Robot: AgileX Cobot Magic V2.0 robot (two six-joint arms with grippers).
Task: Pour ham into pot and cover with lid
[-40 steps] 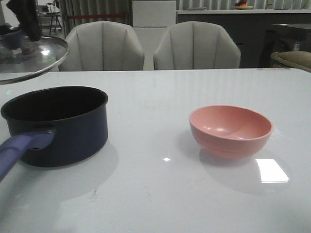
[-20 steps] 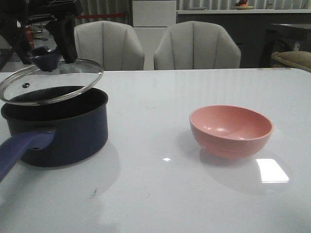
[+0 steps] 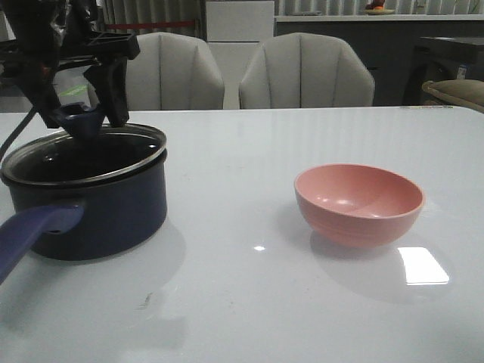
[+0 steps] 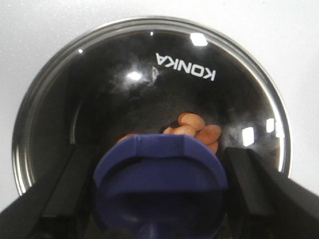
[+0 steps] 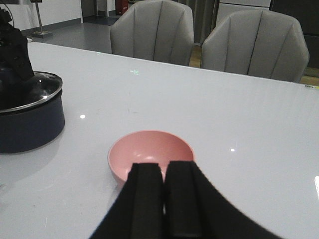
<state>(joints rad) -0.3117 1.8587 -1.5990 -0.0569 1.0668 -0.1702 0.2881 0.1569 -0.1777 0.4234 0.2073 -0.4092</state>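
Clamped on the knob (image 3: pixel 78 119) by the left pincer (image 3: pixel 82 121), the lid (image 3: pixel 91 155) is seated on the pot (image 3: pixel 94 204) directly beneath, covering the ham (image 4: pixel 197 130); the right pincer (image 5: pixel 164 199) is held together, empty.

Hidden and cut-off parts around the covered pot

In the front view the pot's (image 3: pixel 98 212) handle runs off the left edge, and the ham (image 4: pixel 197 133) cannot be seen there; in the left wrist view the lid's (image 4: pixel 149 89) knob covers part of it. The left pincer's (image 3: pixel 82 113) grip on the knob is plain to see.
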